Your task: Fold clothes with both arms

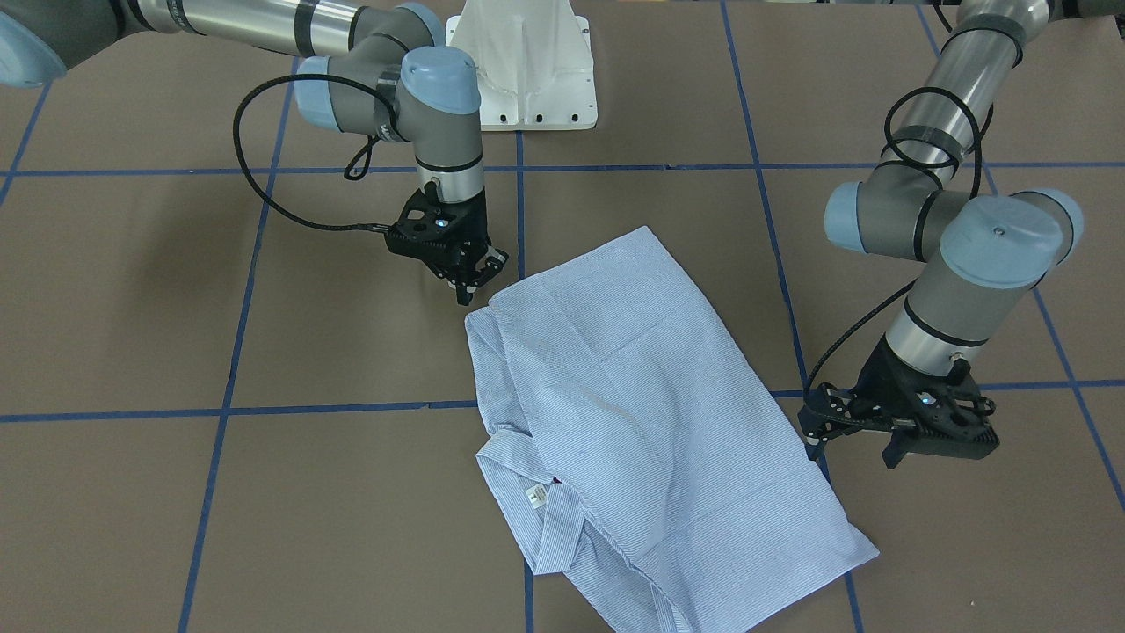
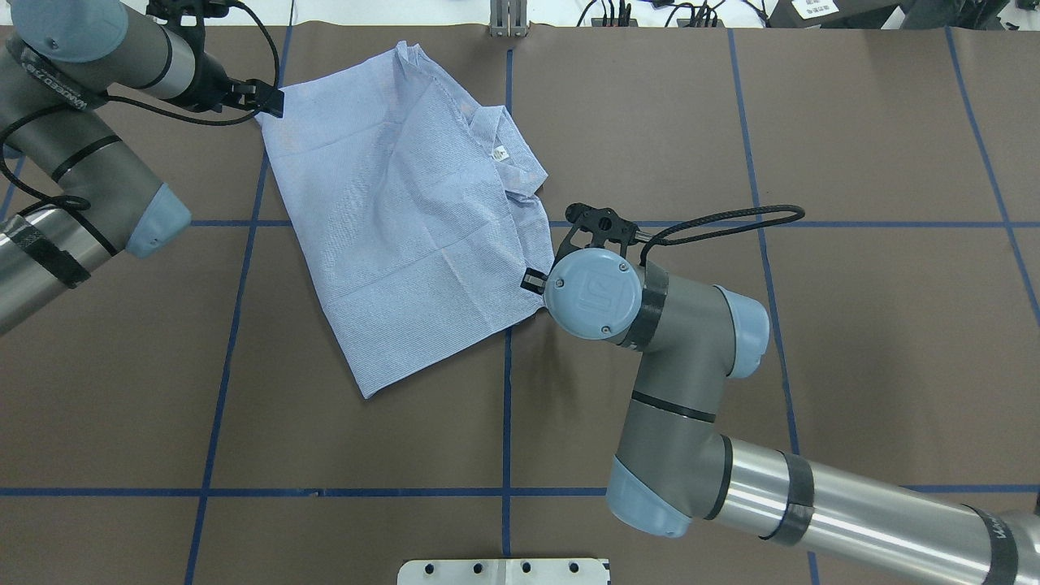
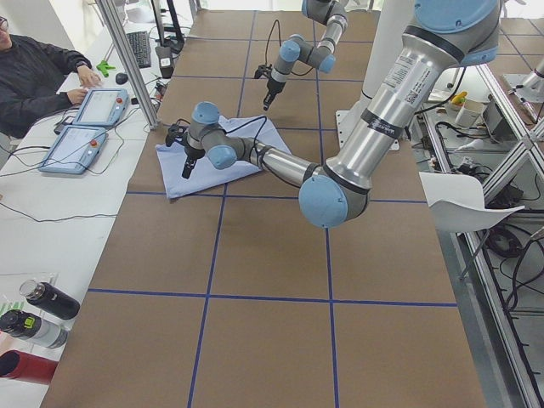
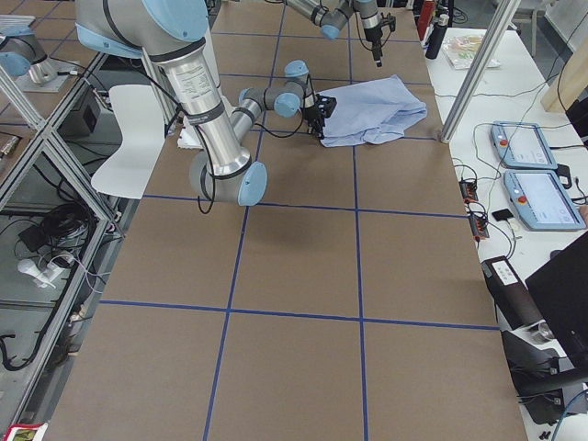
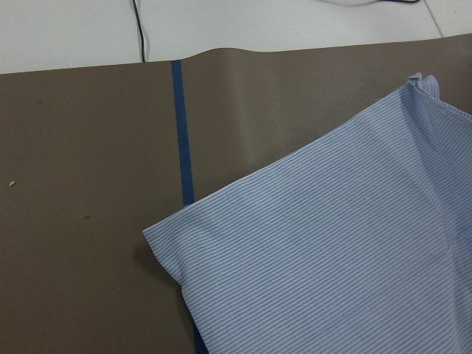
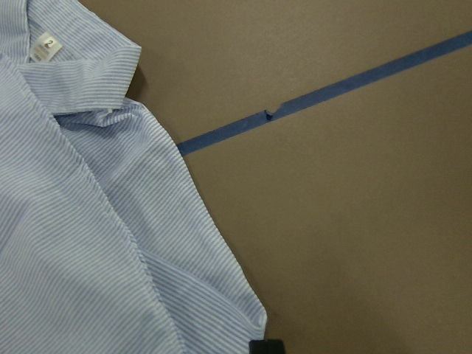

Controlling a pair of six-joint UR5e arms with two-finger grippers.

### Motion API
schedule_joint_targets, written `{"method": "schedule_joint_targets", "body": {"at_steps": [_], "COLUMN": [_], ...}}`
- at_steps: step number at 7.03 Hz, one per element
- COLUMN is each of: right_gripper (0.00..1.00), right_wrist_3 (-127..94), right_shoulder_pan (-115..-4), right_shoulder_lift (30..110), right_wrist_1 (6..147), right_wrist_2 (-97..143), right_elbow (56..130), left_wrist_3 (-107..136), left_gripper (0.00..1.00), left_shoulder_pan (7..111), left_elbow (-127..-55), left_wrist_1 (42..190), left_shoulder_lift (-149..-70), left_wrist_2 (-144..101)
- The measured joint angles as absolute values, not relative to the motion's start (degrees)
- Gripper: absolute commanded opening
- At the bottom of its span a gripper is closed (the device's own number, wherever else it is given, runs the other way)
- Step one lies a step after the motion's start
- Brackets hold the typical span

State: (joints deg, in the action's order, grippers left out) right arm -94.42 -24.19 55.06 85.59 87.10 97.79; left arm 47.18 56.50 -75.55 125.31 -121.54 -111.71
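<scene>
Pinch shirt corners squarely, lift level: right gripper shut, empty, beside one corner; left gripper at another, spread not discernible.

1. The shirt runs off the front-facing view's edge at 6 o'clock.
2. Overhead, the right arm covers its own jaws; only a black tip shows at 9 o'clock of its wrist.
3. The jaws of the left arm sit under their mount; their gap cannot be told.
4. The print on the label shows a 2.
5. In the right wrist view a black sliver is cut off at 6 o'clock.
</scene>
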Motion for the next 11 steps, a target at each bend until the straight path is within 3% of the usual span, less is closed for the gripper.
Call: {"method": "schedule_joint_targets", "body": {"at_steps": [1,2,3,4,7,8,9,11], "right_gripper": [0.0,0.48,0.79,0.82,0.71,0.66,0.53,0.5], "right_wrist_3": [-94.6,-94.8,-94.3,-93.0,-91.8,-91.8,-91.8,-91.9], "right_shoulder_pan": [-23.8,-22.8,-21.9,-22.2,-25.0,-25.4,-25.6,-25.6], "right_shoulder_lift": [58.2,60.1,60.5,59.0,51.4,50.9,50.6,50.4], "right_wrist_1": [86.5,86.9,86.8,86.5,81.3,80.1,79.5,79.2], "right_wrist_2": [87.1,87.0,86.8,86.7,86.6,86.6,86.6,86.6], "right_elbow": [102.3,105.0,105.2,103.0,90.8,89.1,88.1,87.1], "left_wrist_3": [47.2,47.4,48.1,48.5,48.9,48.9,49.0,49.0], "left_gripper": [1.0,1.0,1.0,1.0,1.0,1.0,1.0,1.0], "left_shoulder_pan": [56.4,56.3,56.1,56.0,55.7,55.7,55.6,55.6], "left_elbow": [-75.6,-75.7,-75.9,-76.1,-76.2,-76.2,-76.2,-76.2], "left_wrist_1": [125.3,125.3,125.3,125.3,125.3,125.3,125.3,125.3], "left_shoulder_lift": [-121.5,-121.5,-121.5,-121.6,-121.6,-121.6,-121.6,-121.6], "left_wrist_2": [-111.7,-111.7,-111.7,-111.7,-111.7,-111.7,-111.6,-111.6]}}
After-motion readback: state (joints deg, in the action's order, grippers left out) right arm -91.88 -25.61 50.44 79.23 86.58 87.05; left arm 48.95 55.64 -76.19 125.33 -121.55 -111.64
